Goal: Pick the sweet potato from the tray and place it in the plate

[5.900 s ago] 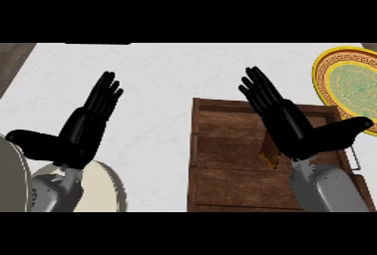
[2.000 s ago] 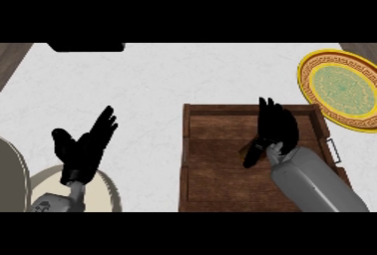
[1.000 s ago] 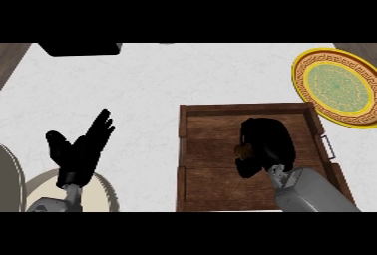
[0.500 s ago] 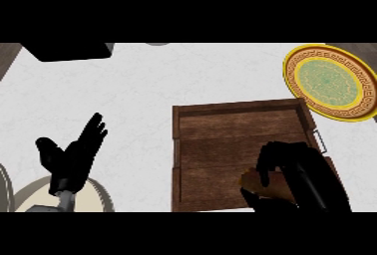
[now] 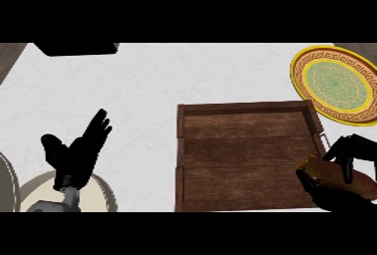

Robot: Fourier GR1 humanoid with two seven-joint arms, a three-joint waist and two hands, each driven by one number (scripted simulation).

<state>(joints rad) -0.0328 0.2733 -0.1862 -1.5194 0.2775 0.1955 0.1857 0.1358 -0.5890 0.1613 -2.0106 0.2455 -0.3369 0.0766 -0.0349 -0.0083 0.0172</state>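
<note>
Counter (image 5: pixel 184 74), sweet potato (image 5: pixel 330 174) aslant in right hand (image 5: pixel 337 200)

Left hand (image 5: pixel 74 155) rests open at lower left — right hand (image 5: pixel 333 196) curls round the sweet potato (image 5: pixel 326 172).

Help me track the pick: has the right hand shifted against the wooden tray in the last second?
Yes. The right hand, curled round the sweet potato, has moved rightward from over the wooden tray's inside to its right rim.
</note>
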